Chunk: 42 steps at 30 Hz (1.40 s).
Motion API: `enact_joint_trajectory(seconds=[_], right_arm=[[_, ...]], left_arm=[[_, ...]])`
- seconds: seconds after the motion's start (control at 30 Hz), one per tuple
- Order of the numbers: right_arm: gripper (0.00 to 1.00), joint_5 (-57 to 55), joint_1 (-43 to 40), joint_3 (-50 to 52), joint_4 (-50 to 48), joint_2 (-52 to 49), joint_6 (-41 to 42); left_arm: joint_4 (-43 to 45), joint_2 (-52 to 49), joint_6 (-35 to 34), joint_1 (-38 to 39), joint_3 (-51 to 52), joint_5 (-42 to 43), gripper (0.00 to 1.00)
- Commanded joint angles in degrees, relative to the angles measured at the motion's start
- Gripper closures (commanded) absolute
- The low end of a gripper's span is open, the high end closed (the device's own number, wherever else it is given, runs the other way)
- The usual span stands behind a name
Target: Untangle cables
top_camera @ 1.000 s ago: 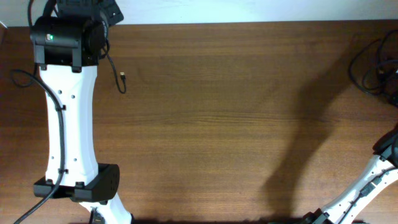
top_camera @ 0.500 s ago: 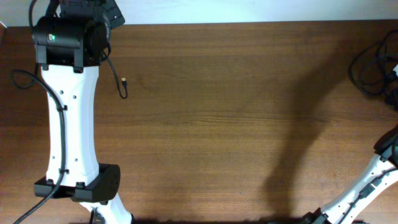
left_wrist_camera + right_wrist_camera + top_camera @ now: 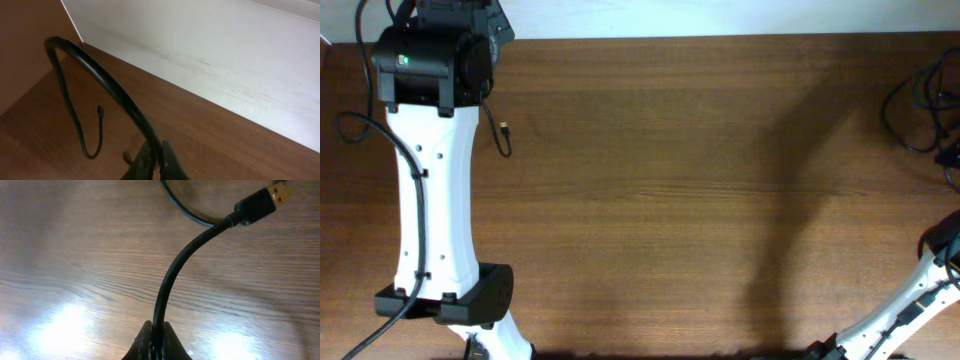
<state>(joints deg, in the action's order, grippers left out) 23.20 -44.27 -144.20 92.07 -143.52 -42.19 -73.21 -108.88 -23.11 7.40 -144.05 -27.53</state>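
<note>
In the left wrist view my left gripper (image 3: pixel 159 167) is shut on a black cable (image 3: pixel 107 82). The cable arches up from the jaws, bends back at the top left and hangs in a thin loop with its end pointing up. In the overhead view this strand (image 3: pixel 504 145) dangles beside the left arm (image 3: pixel 435 180), with a small plug (image 3: pixel 506 127) at its end. My right gripper (image 3: pixel 156 342) is shut on a second black cable (image 3: pixel 175 275) that ends in a gold-tipped USB plug (image 3: pixel 270 199). A loose bundle of cables (image 3: pixel 918 110) lies at the table's far right.
The white wall (image 3: pixel 225 55) borders the table's back edge just behind the left gripper. Another cable loop (image 3: pixel 186 211) lies on the wood beyond the right gripper. The right arm (image 3: pixel 935 270) comes in from the bottom right corner; its gripper is partly in view at the overhead view's right edge.
The dangling strand and its plug have swung left, closer to the left arm. The bundle at the far right has shifted a little toward the table's right edge.
</note>
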Motion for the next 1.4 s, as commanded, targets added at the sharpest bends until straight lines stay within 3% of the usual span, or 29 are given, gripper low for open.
enact_joint_trajectory(seconds=[0.0, 0.3, 0.67, 0.7, 0.77, 0.83, 0.93, 1.07, 1.2, 1.37], right_arm=[[0.96, 3.89, 1.64, -0.46, 0.72, 1.31, 0.72], [0.96, -3.78, -3.65, -0.46, -7.96, 1.31, 5.22], [0.96, -7.39, -8.20, -0.44, -11.13, 0.39, 8.66], [0.87, -7.39, -8.20, -0.46, -11.19, 0.39, 8.66], [0.40, -7.39, -8.20, -0.46, -11.54, 0.39, 10.45], [0.32, -7.37, -8.13, -1.88, -11.98, 1.11, 11.80], [0.32, -7.19, -6.29, -8.11, -9.09, 5.29, 14.25], [0.28, -7.21, 2.95, -15.98, -4.17, 13.60, 19.15], [0.20, -7.37, 16.06, -16.87, -4.00, 20.13, 23.67], [0.14, -10.71, 25.22, -16.87, -1.99, 23.02, 23.67]], left_arm=[[0.26, -0.13, 0.94, 0.07, -0.11, -1.44, 1.00], [0.74, -0.13, 0.96, 0.07, -0.11, -1.51, 1.00], [3.15, -0.15, 0.94, 0.07, -0.11, -1.44, 1.00], [3.15, -0.15, 0.94, 0.07, -0.11, -1.44, 1.00], [3.13, -0.15, 0.94, 0.07, -0.11, -1.42, 1.00], [3.06, -0.15, 0.94, 0.11, -0.11, -0.81, 1.00], [3.13, -0.20, 0.94, 0.13, -0.11, 4.28, 1.00], [4.24, -0.92, 0.90, 0.57, -0.11, 11.78, 1.00], [10.23, -5.20, 0.90, 7.02, -0.11, 21.40, 1.00], [19.21, -11.87, 0.90, 17.75, -0.11, 31.39, 1.00]])
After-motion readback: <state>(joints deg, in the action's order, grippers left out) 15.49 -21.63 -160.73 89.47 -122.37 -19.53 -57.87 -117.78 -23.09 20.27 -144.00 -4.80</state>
